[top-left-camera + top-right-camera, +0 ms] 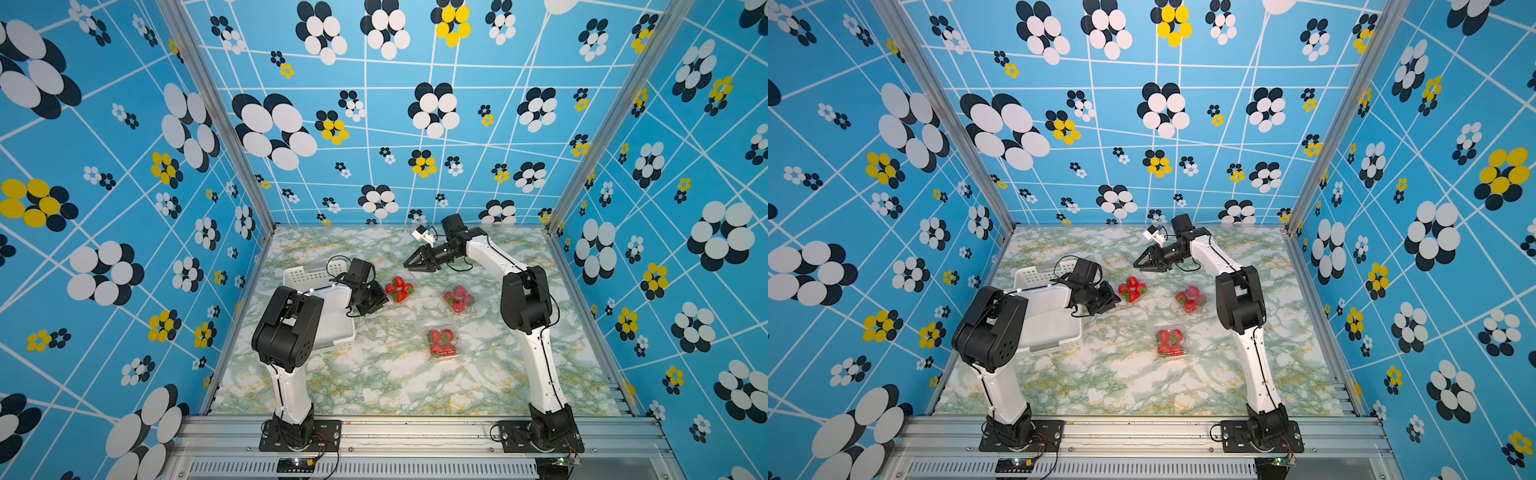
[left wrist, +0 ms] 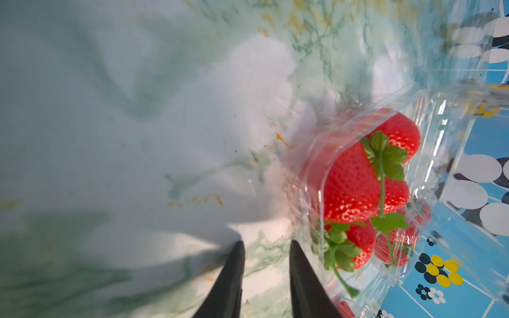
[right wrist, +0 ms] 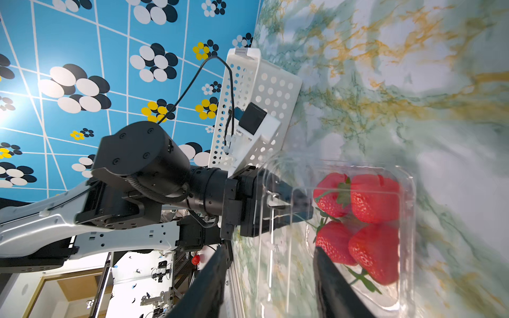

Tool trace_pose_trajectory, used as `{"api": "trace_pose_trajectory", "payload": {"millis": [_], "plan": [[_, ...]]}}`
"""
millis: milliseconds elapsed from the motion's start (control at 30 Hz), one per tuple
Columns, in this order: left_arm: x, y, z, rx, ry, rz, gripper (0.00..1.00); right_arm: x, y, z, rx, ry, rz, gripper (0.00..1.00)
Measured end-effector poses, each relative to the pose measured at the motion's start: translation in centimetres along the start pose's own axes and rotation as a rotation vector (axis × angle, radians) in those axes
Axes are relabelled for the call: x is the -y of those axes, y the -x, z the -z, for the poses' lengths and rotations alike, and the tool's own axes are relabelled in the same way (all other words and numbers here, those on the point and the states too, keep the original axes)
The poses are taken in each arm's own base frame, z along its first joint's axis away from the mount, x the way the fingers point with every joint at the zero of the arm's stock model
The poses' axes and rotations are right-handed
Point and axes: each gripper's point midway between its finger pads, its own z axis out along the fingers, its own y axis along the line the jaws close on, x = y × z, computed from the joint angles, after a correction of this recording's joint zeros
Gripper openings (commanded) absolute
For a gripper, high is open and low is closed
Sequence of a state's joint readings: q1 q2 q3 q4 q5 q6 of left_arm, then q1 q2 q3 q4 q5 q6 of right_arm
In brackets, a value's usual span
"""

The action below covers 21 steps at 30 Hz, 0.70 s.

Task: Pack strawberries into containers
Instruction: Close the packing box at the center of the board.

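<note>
A green and white marbled tabletop (image 1: pixel 374 386) is seen in both top views. A white basket (image 1: pixel 301 275) with holes is set on its left side, and the left arm (image 1: pixel 291 390) is stretched over it. The right arm (image 1: pixel 536 361) is bent up over the far part of the tabletop.

Three clear boxes are placed on the tabletop, to the right of the basket and apart from one another. One box (image 3: pixel 409 242) is found near the basket, one (image 1: pixel 473 291) is further right, and one (image 1: pixel 456 333) is nearer the front. The lid of the box near the basket is stood open. Red strawberries (image 3: pixel 374 201) with green leaves are packed inside all three boxes. Four are counted in the box near the basket.

The left fingers (image 1: pixel 382 298) are held low, just beside that box. They are drawn close together with only a thin gap, and nothing is seen between them. The right fingers (image 1: pixel 409 262) are held in the air behind the boxes. They are spread partly apart, and nothing is gripped by them.
</note>
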State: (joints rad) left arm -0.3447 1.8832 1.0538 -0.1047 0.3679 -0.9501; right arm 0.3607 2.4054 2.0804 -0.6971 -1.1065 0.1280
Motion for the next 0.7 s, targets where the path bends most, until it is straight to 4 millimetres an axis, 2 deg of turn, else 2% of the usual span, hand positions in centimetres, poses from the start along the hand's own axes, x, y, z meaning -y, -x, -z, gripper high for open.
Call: {"api": "trace_pose_trajectory", "payload": {"millis": [167,500,700], "plan": [[0.0,0.0,0.1,0.005,-0.011,-0.002,0.30,0.0,-0.6,-1.2,-0.015,0.010,-0.016,0.47],[-0.3,0.2,0.3,0.016,-0.022,0.001,0.30,0.0,0.2,-1.5,0.009,0.009,-0.019,0.38],[-0.4,0.3,0.3,0.017,-0.029,0.001,0.30,0.2,-0.6,-2.7,-0.012,0.010,-0.034,0.33]]}}
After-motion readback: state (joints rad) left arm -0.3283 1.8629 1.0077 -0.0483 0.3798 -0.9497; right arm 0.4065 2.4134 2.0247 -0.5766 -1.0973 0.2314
